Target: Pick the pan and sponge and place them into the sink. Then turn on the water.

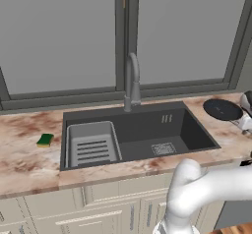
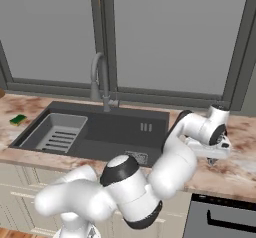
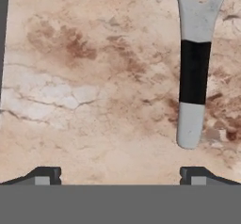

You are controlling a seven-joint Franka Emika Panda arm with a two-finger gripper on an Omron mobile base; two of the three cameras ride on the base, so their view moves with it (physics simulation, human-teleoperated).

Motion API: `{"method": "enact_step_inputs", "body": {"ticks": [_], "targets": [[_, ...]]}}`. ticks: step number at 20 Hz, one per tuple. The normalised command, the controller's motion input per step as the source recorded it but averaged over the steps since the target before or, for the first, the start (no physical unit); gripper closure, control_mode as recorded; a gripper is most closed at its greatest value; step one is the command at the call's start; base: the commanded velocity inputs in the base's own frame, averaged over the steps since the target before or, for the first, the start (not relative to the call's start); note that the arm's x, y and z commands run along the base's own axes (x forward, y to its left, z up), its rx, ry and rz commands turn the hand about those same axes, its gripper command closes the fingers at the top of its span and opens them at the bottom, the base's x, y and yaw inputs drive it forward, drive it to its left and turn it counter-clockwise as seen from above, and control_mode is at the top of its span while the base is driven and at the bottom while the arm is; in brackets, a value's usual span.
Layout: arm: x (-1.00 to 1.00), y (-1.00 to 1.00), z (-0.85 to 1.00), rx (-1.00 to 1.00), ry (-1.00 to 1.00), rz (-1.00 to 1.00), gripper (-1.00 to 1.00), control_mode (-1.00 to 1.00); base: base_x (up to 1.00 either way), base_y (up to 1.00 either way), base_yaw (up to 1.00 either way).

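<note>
Nothing in the sink [image 1: 197,132] yet, so all three steps left, as far as can be judged.

Far left on the counter [image 1: 24,154]: sponge [image 1: 45,140], green side up, lying flat just beside the sink's left rim, with bare stone on every side of it and no wall close. Next along, the ribbed rack [image 1: 92,147] filling the left end of the sink; open dark floor to its right around the drain grate [image 1: 163,149], seemingly room enough for both things. Behind the middle of the basin, the faucet [image 1: 131,80] standing upright, dry, against the window ledge, which probably leaves little clearance at its back.

Right of the sink: pan [image 1: 222,109] sitting on the counter near the back corner. Handle [image 3: 193,63] lying flat on the stone in the hand view, grey with a black band, free end toward the camera.

Gripper [image 3: 120,173] above the counter, fingers spread wide and pinching nothing, handle ahead of the right-hand fingertip rather than between the two. Likely a sideways shift needed before closing.
</note>
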Motion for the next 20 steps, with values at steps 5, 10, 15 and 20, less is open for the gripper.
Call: {"method": "enact_step_inputs", "body": {"ticks": [5, 10, 15, 20], "targets": [[0.05, -0.19, -0.34, 0.0, -0.06, 0.01, -1.0, -1.0, 0.0, 0.0, 0.0], [0.16, -0.22, -0.15, 0.0, -0.1, 0.01, -1.0, -1.0, 0.0, 0.0, 0.0], [0.43, -0.23, -0.17, 0.0, -0.06, 0.01, -1.0, -1.0, 0.0, 0.0, 0.0], [0.43, -0.18, -0.22, 0.0, 0.0, 0.0, -1.0, -1.0, 0.0, 0.0, 0.0]]}}
